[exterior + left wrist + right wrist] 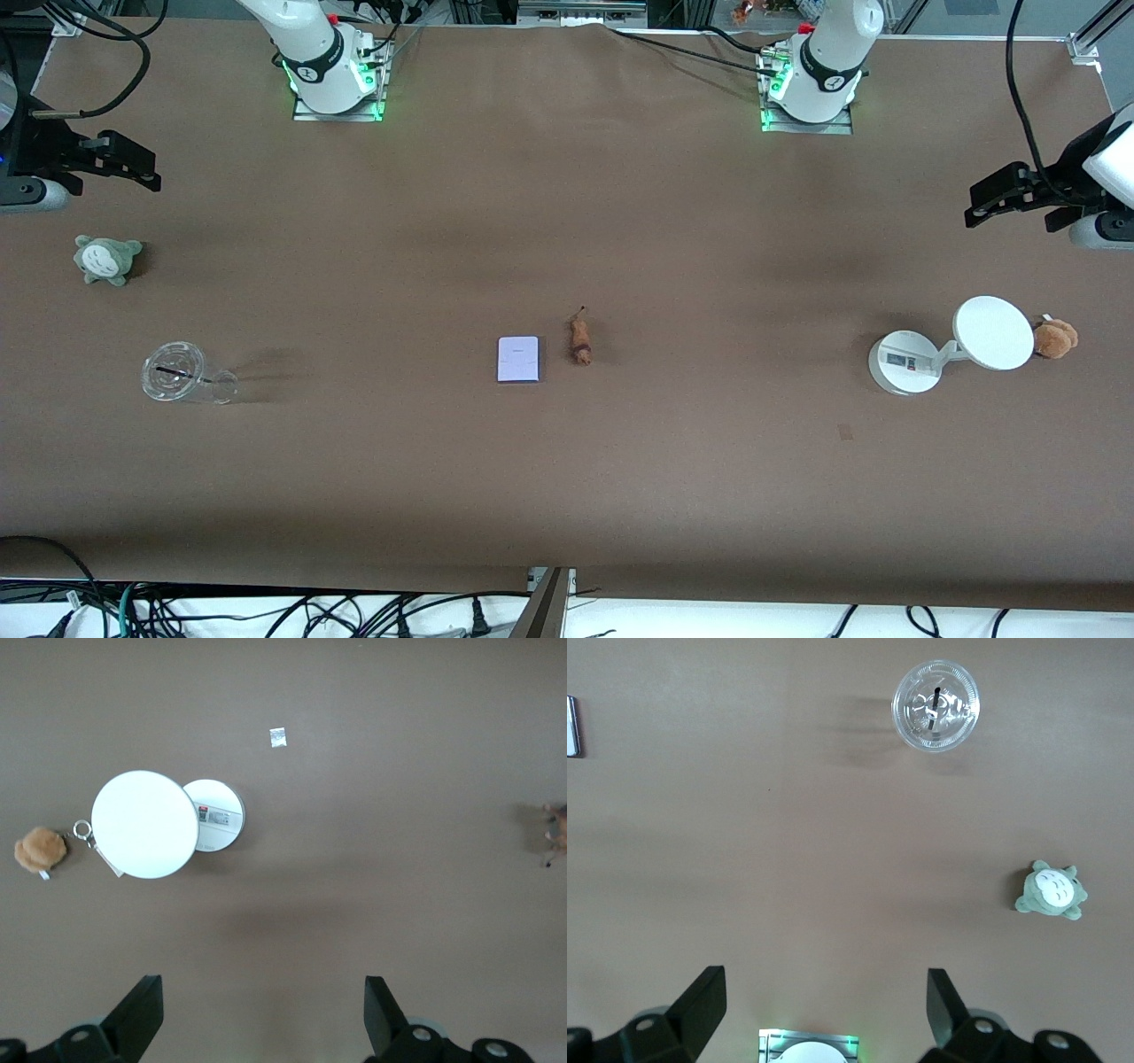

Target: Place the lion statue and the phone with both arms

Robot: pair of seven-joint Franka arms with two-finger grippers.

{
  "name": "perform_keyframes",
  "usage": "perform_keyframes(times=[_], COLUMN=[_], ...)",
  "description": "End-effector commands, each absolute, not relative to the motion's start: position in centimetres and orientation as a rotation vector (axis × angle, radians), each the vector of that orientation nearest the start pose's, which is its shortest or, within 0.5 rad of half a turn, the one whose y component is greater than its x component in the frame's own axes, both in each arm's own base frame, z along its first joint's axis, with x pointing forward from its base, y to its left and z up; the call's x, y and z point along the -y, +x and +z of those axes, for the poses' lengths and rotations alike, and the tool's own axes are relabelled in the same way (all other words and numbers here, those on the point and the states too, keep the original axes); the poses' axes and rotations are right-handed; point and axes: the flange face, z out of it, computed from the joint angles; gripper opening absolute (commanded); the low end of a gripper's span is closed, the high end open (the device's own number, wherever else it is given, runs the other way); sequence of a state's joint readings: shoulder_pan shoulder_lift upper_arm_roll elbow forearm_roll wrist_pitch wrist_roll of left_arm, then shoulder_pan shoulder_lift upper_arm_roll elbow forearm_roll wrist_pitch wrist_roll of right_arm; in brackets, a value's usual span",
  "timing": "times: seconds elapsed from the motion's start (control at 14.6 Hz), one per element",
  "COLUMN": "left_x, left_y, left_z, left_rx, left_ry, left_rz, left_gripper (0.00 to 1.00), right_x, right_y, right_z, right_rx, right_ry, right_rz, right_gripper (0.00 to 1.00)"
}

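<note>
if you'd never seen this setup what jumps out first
Two small things lie side by side mid-table: a flat pale lavender phone and a thin reddish-brown lion statue, the statue toward the left arm's end. A white round-based stand with a disc sits at that end, and both open grippers, left and right, hang high over the table's two ends.

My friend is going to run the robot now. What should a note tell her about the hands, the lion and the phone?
Left gripper: open, empty, up over the left arm's end of the table, moving.
Right gripper: open, empty, up over the right arm's end, above the grey-green plush.
Lion statue: lying mid-table, untouched.
Phone: flat on the table right beside the lion, on the side toward the right arm's end, not touching it.
Done: nothing yet; neither thing is picked up.
Left: each arm still has to reach in, grasp its thing and place it.
</note>
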State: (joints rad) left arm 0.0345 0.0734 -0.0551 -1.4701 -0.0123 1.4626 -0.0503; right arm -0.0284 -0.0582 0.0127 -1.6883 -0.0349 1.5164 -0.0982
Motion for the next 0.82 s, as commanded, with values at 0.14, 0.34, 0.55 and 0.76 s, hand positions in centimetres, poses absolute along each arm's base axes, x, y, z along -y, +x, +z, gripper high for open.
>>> perform_keyframes(times=[0.14,0.34,0.55,0.76], left_x=[5.6,9.5,15.1,21.0], left_y=[57.0,58.5,60.3,61.5], left_z=[60.7,56.9,52.7,47.8], left_rx=[0.243,0.407,0.533,0.543], left_ry=[-3.134,-3.157,-3.162,-3.169], left_rz=[0.217,0.344,0.381,0.363], left_gripper=[1.0,1.0,1.0,1.0], right_x=[1.1,1.1,0.9,1.0], right_y=[52.9,52.9,53.0,53.1], right_z=[60.2,60.2,60.1,59.9], right_rx=[0.13,0.13,0.135,0.137], right_ry=[-3.149,-3.147,-3.148,-3.147], right_rz=[0.191,0.188,0.193,0.2], right_gripper=[1.0,1.0,1.0,1.0])
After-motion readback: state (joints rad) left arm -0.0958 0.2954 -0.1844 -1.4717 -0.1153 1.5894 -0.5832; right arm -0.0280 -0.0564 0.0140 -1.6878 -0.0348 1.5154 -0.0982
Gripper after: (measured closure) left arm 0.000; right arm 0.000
